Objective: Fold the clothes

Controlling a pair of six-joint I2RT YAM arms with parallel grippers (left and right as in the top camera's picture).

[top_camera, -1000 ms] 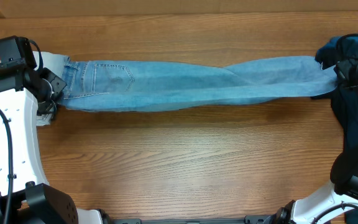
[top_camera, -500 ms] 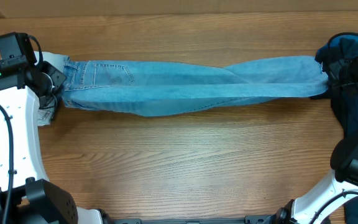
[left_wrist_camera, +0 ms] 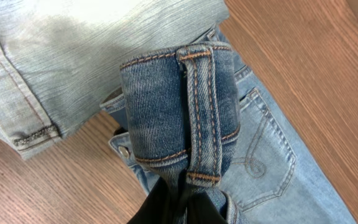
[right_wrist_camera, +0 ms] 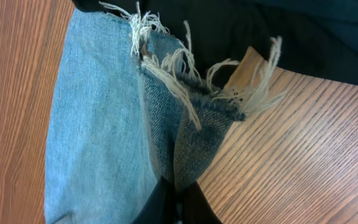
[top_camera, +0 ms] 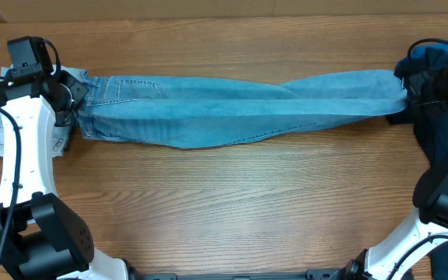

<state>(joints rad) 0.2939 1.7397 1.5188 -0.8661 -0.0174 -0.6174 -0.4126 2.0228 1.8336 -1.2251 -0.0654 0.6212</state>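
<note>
A long pair of light-blue denim jeans (top_camera: 239, 113) is stretched across the far half of the table, its middle sagging towards me. At the waist end, my left gripper (top_camera: 72, 99) is shut on the waistband. In the left wrist view the folded waistband and belt loop (left_wrist_camera: 188, 106) rise from the left gripper (left_wrist_camera: 182, 202), with a stitched back pocket (left_wrist_camera: 263, 165) beside it. At the leg end, my right gripper (top_camera: 411, 97) is shut on the hem. The right wrist view has the frayed hem (right_wrist_camera: 191, 109) pinched in the right gripper (right_wrist_camera: 176, 202).
A paler washed denim garment (top_camera: 57, 141) lies under my left arm at the left edge, and also fills the top of the left wrist view (left_wrist_camera: 73, 56). A dark navy garment (top_camera: 442, 148) is heaped at the right edge under my right arm. Bare wood (top_camera: 232, 202) covers the near half.
My left gripper has moved towards the far edge and a little right with the waistband. The jeans' near edge has bellied out more in the middle. The right arm shifted slightly left.
</note>
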